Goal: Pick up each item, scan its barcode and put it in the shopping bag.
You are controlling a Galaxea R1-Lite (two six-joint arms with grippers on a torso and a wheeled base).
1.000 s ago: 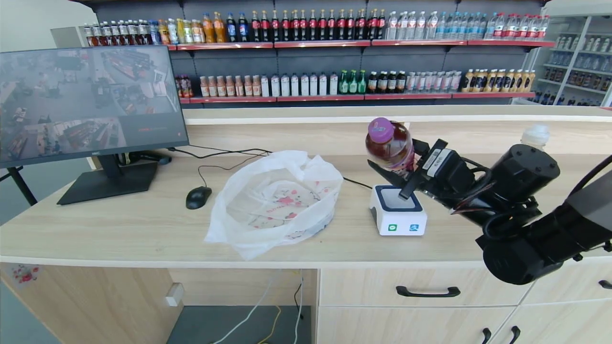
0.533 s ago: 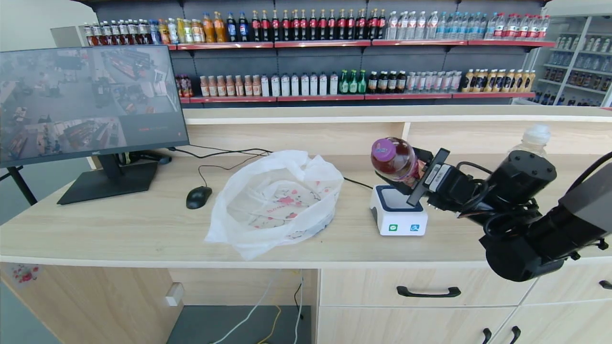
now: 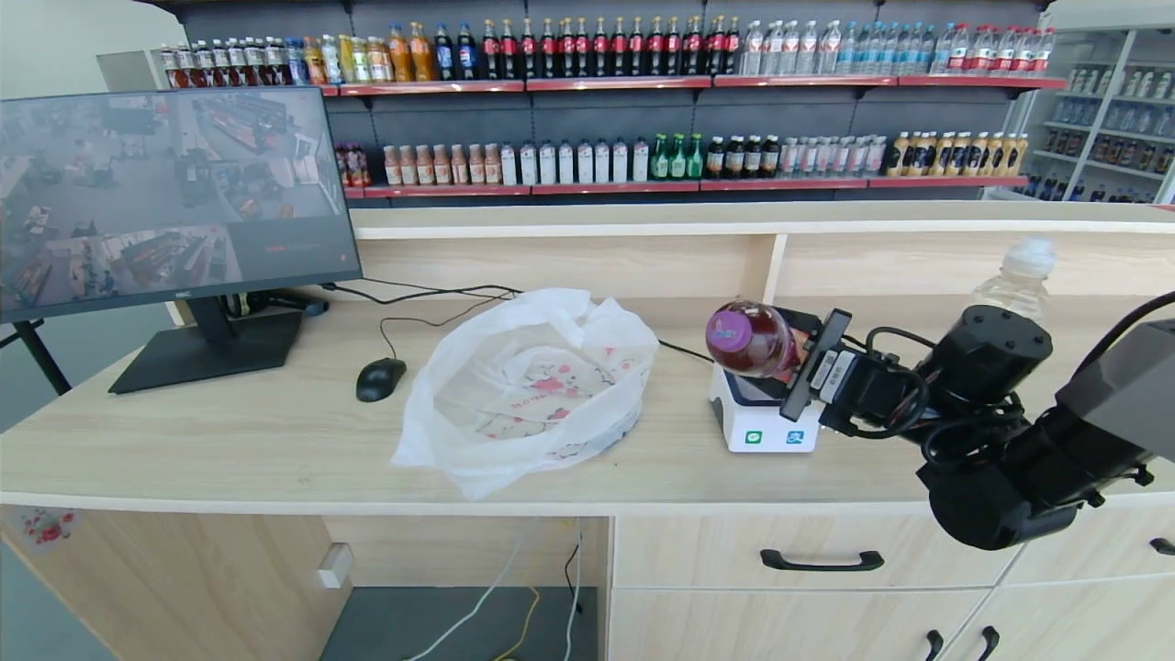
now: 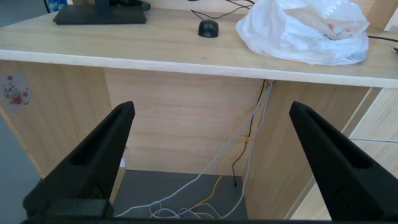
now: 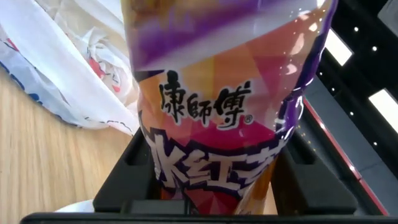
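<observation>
The bottle wears a wrap label in purple, orange and red, with a short row of dark characters across a pale patch and much bigger white characters beneath, the lower ones partly cut off from sight. On the front face of the scanner sit two small square signs side by side, one green and one blue, too small to make out. The shopping bag carries a red printed pattern with a line of lettering, and the monitor shows a short red line of text near its lower corner, neither legible from here.
</observation>
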